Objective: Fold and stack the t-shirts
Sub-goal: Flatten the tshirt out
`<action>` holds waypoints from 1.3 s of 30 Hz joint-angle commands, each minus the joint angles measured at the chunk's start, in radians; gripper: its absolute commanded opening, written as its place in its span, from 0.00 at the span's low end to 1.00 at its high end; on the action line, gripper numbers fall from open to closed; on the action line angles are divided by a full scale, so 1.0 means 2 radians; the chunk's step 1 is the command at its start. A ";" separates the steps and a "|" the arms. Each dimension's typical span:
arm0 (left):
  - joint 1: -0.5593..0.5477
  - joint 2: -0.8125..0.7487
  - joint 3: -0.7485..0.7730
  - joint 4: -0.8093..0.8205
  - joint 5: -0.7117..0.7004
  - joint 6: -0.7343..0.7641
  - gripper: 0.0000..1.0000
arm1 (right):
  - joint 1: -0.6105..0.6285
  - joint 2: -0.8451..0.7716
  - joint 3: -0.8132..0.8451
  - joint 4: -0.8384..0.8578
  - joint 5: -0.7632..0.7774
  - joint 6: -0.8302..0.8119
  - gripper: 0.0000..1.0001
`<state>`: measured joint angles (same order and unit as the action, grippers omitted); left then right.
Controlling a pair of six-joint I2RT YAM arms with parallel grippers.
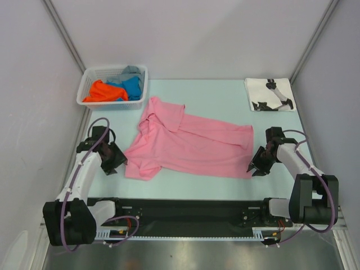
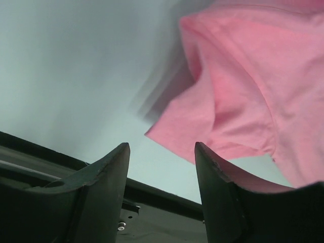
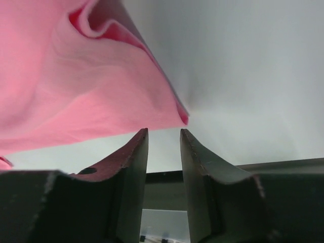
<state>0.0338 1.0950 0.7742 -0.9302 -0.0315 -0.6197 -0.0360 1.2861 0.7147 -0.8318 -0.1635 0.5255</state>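
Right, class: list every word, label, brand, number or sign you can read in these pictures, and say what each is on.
None can be read.
The white shirt carries a black print, too small to tell whether it holds any letters.
The pink shirt and the basket show no writing.

Robot lab test cell, not home or shop. Plain white walls (image 1: 185, 34) boxed in pale table (image 1: 214, 93) on three sides. Metal struts (image 1: 63, 31) ran up back corners. Left arm (image 1: 84, 174) and right arm (image 1: 304, 163) were bolted to black rail (image 1: 191, 209) at near edge, cables (image 1: 98, 121) looped loose. Only props lay on table: pink shirt (image 1: 191, 146) spread flat, basket (image 1: 115, 68) of shirts (image 1: 109, 90) far left, folded white shirt (image 1: 270, 93) far right.
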 commanded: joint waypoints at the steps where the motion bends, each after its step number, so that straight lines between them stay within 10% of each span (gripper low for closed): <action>1: 0.029 -0.001 -0.027 0.010 0.034 -0.021 0.60 | -0.013 0.002 0.009 0.022 -0.029 0.026 0.39; 25: 0.041 0.070 -0.073 0.100 0.066 -0.041 0.54 | -0.016 -0.010 -0.060 0.058 -0.017 0.096 0.42; 30: 0.041 0.083 -0.073 0.106 0.068 -0.042 0.34 | -0.016 0.011 -0.057 0.070 -0.006 0.095 0.35; 35: 0.042 0.049 -0.066 0.069 0.066 -0.053 0.03 | -0.016 0.010 -0.046 0.055 0.001 0.088 0.03; 39: 0.036 -0.009 -0.028 0.023 0.060 -0.064 0.00 | -0.015 -0.019 -0.018 0.003 0.009 0.071 0.00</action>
<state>0.1089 1.1572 0.6384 -0.8085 0.0906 -0.7185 -0.0658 1.2964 0.6163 -0.7547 -0.1856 0.6964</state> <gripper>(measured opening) 0.009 0.013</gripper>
